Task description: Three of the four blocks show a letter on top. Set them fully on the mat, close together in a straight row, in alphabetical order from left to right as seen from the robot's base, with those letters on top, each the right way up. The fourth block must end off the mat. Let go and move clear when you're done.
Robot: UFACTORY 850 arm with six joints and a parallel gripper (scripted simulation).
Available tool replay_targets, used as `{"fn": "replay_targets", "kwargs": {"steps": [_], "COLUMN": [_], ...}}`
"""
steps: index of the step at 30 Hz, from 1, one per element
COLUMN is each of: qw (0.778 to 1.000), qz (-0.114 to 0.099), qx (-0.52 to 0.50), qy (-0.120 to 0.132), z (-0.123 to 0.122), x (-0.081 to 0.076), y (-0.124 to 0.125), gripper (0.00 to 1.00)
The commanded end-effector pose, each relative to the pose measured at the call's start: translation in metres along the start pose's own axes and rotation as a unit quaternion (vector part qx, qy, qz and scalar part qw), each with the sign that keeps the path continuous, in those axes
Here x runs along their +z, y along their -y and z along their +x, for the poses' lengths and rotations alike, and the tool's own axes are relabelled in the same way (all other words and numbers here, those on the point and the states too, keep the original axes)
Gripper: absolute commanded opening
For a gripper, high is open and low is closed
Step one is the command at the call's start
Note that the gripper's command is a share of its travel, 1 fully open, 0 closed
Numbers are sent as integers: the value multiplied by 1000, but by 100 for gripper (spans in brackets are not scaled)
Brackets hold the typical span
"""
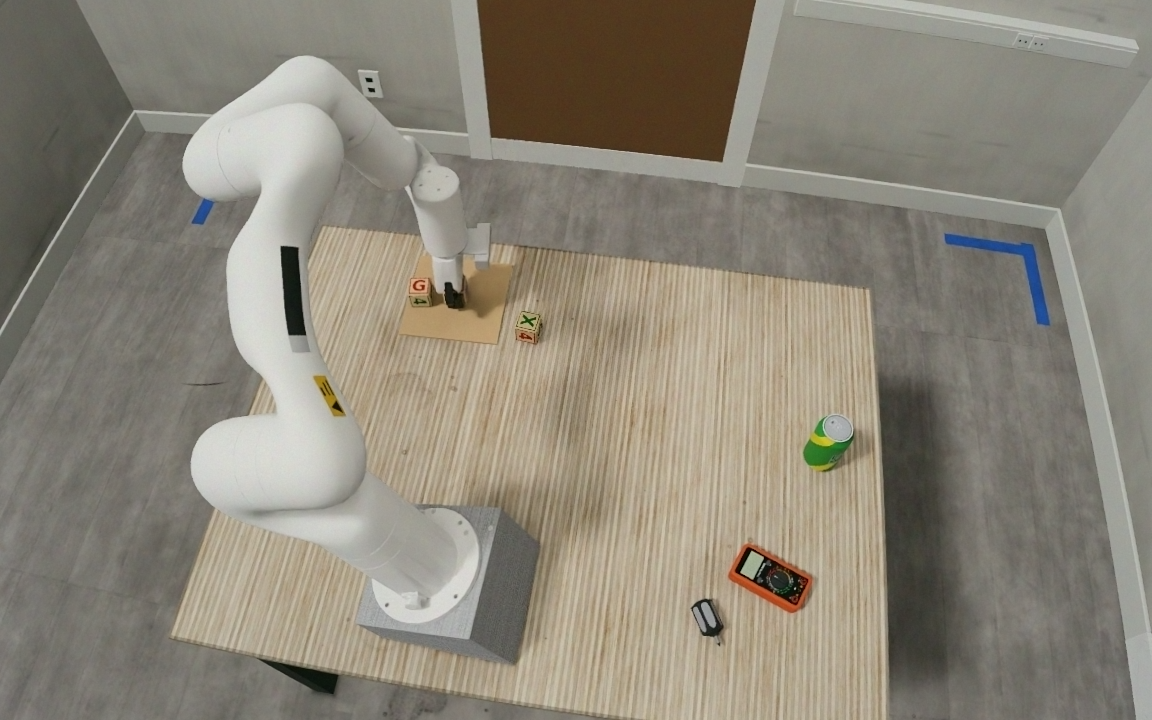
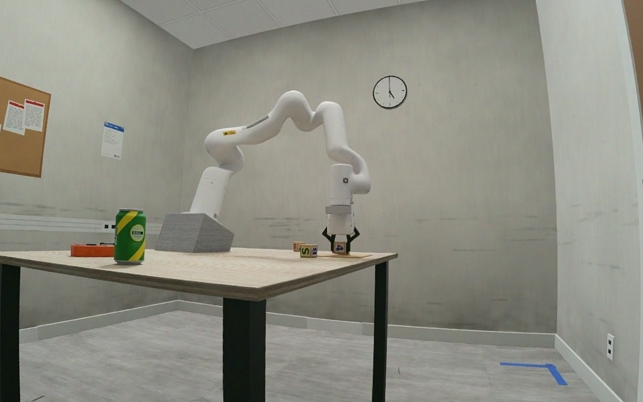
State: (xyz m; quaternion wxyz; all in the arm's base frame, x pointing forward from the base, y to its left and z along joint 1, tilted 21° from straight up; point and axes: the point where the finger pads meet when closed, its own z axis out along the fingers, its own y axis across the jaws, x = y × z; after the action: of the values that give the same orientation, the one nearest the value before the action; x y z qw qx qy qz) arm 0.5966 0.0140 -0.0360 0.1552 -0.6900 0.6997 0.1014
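A tan mat [image 1: 469, 324] lies at the table's far left; it also shows in the exterior view [image 2: 356, 255]. A block with a red G on top [image 1: 419, 291] sits on the mat's left part. My gripper [image 1: 454, 296] points straight down just right of the G block and is shut on a block showing a 4 on its side [image 2: 340, 247], held at or just above the mat. Its top face is hidden by the fingers. A block with a green X on top [image 1: 527, 325] stands on the table right of the mat. Another block [image 2: 297, 245] stands nearer my base, hidden by my arm in the top view.
A green and yellow can [image 1: 827, 442] stands near the right edge. An orange multimeter [image 1: 769, 577] and a small black object [image 1: 705, 617] lie at the front right. My grey base block [image 1: 450, 595] sits at the front.
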Motion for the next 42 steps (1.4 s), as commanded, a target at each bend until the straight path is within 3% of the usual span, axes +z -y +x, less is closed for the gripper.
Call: {"fn": "replay_targets", "kwargs": {"steps": [1, 42], "qw": [1000, 1000], "qz": [1, 1], "qx": [0, 0], "qy": [0, 0], "z": [0, 0], "x": [-1, 3], "y": [1, 1], "gripper": [44, 44]}}
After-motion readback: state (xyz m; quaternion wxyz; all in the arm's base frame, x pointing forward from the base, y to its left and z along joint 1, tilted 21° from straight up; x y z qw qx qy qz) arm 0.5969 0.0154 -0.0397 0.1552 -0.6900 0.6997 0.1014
